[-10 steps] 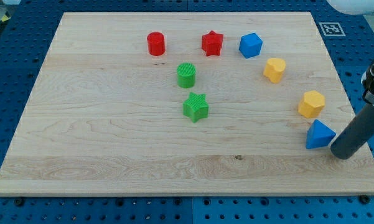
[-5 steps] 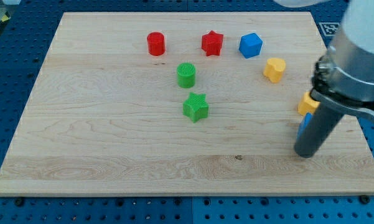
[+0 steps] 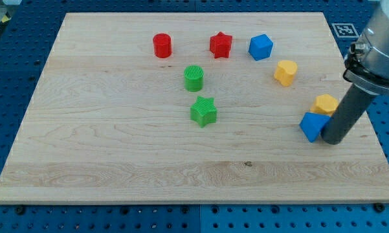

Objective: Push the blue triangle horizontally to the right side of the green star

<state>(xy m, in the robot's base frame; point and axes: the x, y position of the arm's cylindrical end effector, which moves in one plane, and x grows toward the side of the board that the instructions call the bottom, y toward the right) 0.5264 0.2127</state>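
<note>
The blue triangle (image 3: 312, 125) lies on the wooden board at the view's right, below the level of the green star (image 3: 203, 110) and far to its right. My tip (image 3: 331, 140) stands against the blue triangle's right side. The rod hides part of the triangle and part of a yellow block (image 3: 325, 103) just above it.
A green cylinder (image 3: 193, 77) sits just above the green star. A red cylinder (image 3: 162, 45), a red star (image 3: 221, 45) and a blue block (image 3: 261, 46) line the view's top. A yellow heart-like block (image 3: 285, 72) lies at upper right. The board's right edge (image 3: 369, 123) is close.
My tip swung left across the blue triangle, then came back against its right side. The triangle has shifted left and a little up; the yellow block beside it moved only slightly.
</note>
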